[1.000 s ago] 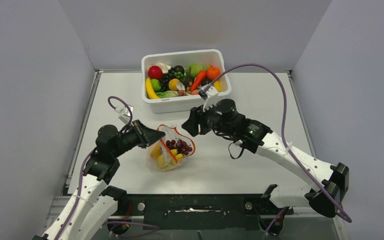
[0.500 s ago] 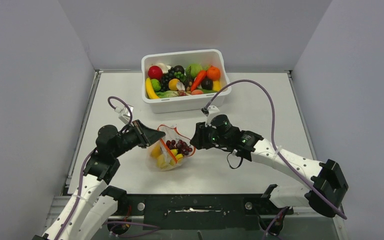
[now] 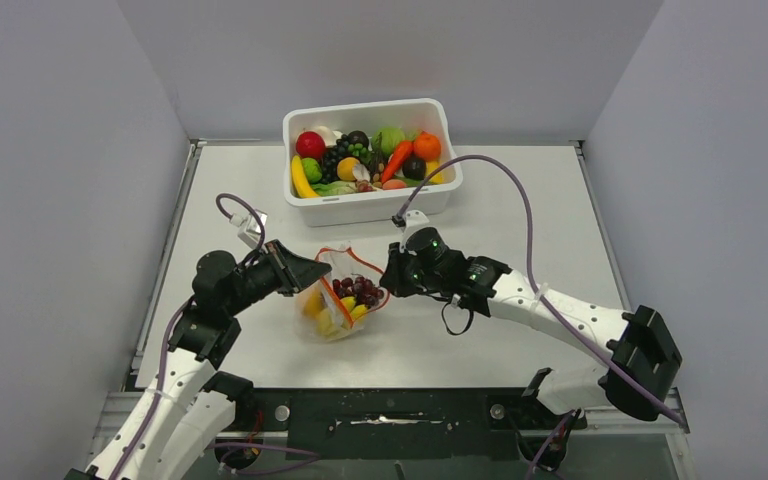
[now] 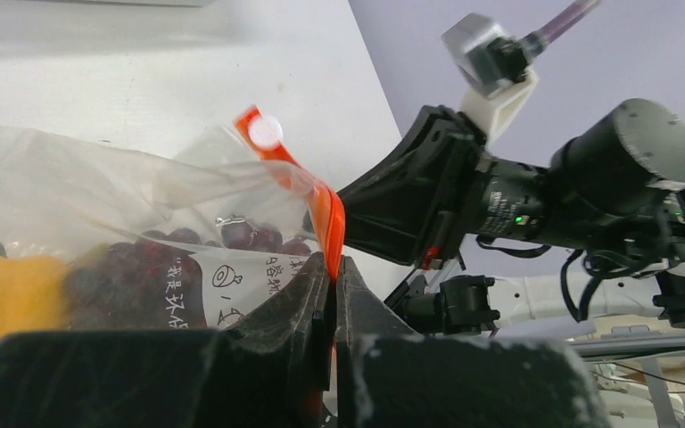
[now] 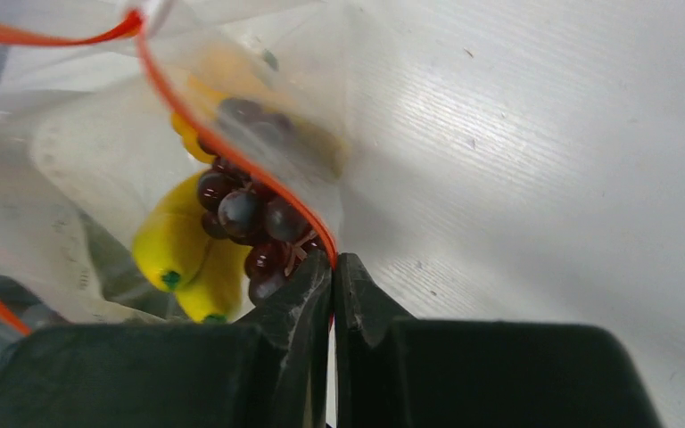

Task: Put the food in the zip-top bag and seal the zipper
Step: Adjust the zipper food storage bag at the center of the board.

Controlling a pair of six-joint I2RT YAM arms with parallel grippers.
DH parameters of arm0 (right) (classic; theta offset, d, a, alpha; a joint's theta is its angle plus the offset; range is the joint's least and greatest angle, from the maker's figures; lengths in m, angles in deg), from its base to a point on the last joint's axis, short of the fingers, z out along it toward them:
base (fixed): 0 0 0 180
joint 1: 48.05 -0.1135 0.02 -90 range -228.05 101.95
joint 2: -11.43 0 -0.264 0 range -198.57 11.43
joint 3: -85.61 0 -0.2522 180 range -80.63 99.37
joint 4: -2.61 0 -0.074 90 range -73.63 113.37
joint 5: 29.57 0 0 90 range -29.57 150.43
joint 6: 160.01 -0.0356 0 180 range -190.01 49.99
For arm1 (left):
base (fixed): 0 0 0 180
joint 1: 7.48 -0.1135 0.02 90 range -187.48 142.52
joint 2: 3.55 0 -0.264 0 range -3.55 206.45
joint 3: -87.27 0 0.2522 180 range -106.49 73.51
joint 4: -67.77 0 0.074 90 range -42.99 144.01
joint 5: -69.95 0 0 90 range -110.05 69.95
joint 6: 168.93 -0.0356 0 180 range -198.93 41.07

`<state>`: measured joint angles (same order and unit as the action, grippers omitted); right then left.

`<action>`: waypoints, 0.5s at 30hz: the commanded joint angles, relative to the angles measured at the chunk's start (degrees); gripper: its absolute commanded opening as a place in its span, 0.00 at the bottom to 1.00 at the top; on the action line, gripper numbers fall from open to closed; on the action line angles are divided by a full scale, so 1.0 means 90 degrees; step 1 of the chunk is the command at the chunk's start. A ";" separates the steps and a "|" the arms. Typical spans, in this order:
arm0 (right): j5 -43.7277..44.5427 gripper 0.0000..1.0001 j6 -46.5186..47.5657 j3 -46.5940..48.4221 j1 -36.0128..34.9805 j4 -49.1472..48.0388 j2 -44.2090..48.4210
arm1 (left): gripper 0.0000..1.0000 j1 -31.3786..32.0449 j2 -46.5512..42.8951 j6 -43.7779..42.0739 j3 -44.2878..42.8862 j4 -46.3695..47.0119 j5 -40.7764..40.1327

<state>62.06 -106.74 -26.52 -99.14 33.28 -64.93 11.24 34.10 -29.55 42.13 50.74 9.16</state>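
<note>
Two pinches on zipper (image 5: 232, 153) | left gripper (image 4: 333, 264) kept clamped on it | right gripper (image 5: 333, 260) brought down from above, now closed on bag (image 3: 345, 312) mouth | sealing judged next

The zip-top bag (image 4: 98, 192) and its blurred yellow food (image 4: 4, 299) run off-frame left.

The left arm (image 3: 165, 385) and right arm (image 3: 570, 315) were slim, with white shells over the links and black joint housings. A purple cable (image 4: 566, 18) looped along each. Green lights (image 4: 519, 218) glowed on the right wrist. The left gripper (image 4: 334, 267) and right gripper (image 5: 333, 267) had matte black, wedge-shaped fingers (image 4: 290, 316).
</note>
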 commanded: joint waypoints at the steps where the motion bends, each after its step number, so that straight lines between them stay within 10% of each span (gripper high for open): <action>1: 0.0381 0.00 0.0039 0.0874 -0.0232 -0.0406 0.0664 | 0.00 0.0028 0.0072 0.0282 0.0144 0.1042 0.0342; 15: 0.0529 0.00 0.0498 0.1482 -0.0243 -0.0479 0.0662 | 0.00 0.0087 -0.0074 0.0348 0.0190 0.1105 0.0168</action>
<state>64.58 -104.05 -16.84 -101.35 30.19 -58.83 11.67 34.32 -26.79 44.14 54.78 10.45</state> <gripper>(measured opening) 0.032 0.019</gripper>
